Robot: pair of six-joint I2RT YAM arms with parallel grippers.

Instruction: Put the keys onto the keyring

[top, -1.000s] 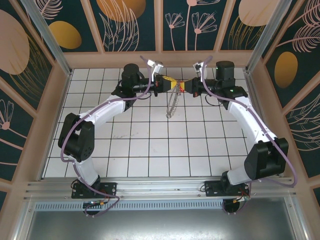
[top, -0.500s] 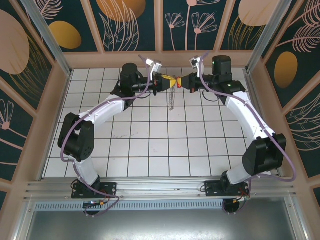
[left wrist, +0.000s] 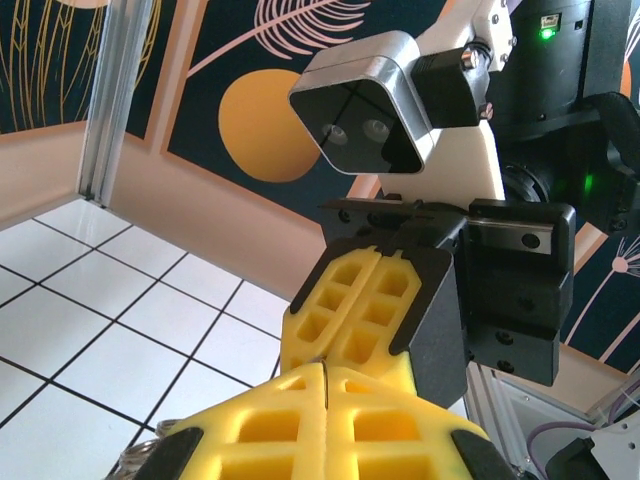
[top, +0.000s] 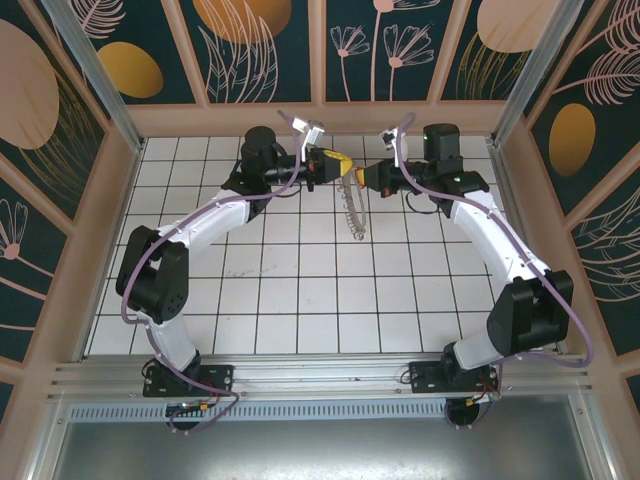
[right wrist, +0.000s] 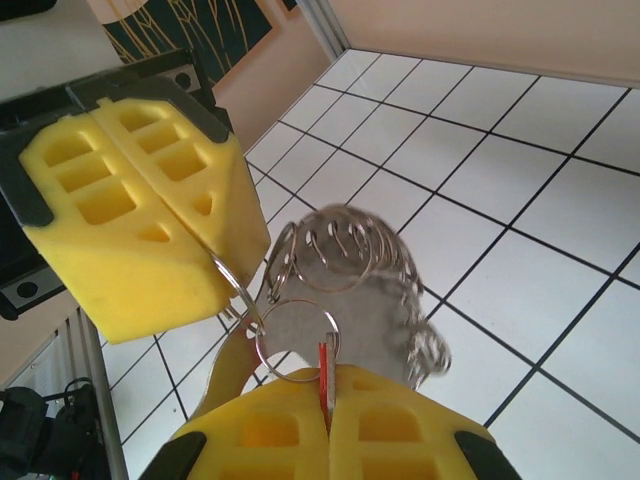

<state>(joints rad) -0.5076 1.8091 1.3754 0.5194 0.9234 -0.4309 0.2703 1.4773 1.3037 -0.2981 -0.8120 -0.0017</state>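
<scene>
The large thin silvery keyring point(right wrist: 345, 250), fringed with small metal links, hangs above the white tiled tabletop point(right wrist: 520, 180), with the left gripper point(right wrist: 205, 240) fingers clamped on its rim. The right gripper point(right wrist: 328, 390) fingers are closed on the tiny red-headed key point(right wrist: 323, 360), just beside the loop. Both parts are probably light, stiff and slippery. Grip the key by its head. The swinging links crowd the threading point.

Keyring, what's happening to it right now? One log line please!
left gripper shut on keyring | right gripper shut on red key | keyring dangling over table
</scene>
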